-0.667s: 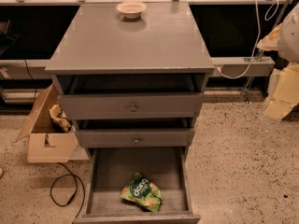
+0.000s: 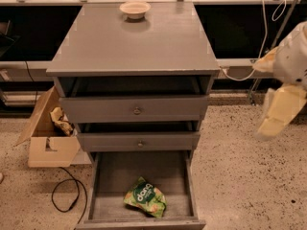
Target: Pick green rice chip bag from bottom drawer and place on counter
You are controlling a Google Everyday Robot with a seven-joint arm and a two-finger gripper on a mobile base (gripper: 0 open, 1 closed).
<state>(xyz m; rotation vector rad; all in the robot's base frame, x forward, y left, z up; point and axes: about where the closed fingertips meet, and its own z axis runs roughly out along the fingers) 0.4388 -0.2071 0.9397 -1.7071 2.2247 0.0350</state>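
Lying in bottom drawer [image 2: 109,176], green rice chip bag [image 2: 145,197], pincer [image 2: 279,113] far upper right

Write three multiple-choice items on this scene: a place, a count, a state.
1. Where is the green bag?
A) on a chair
B) in the bottom drawer
C) in a basket

2. How many bowls stand on the counter?
A) none
B) one
C) three

3. The bottom drawer is:
A) shut
B) pulled open
C) missing

Key:
1 B: the bag lies on its grey floor, with the claw far off at the right.
2 B: a single bowl stands near the back edge.
3 B: its inside shows from above.
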